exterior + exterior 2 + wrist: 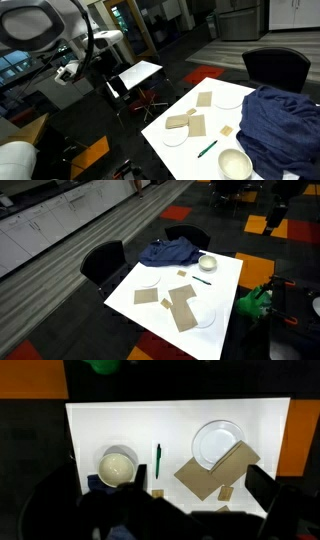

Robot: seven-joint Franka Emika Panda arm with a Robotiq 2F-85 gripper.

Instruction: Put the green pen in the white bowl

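Green pen (157, 460) not yet grasped; everything is left.
It is seen lying on the surface (100, 420) at 3 o'clock of the white bowl (118, 466); the hand (165, 500) is spread open, empty.

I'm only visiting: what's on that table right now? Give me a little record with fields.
table: white
green pen: lying flat beside the bowl, not in it
white bowl: looks empty
blue cloth: bunched up next to the bowl
plates: two, flat, white
cardboard: brown, flat, partly over one plate
gripper: above the table, holding nothing
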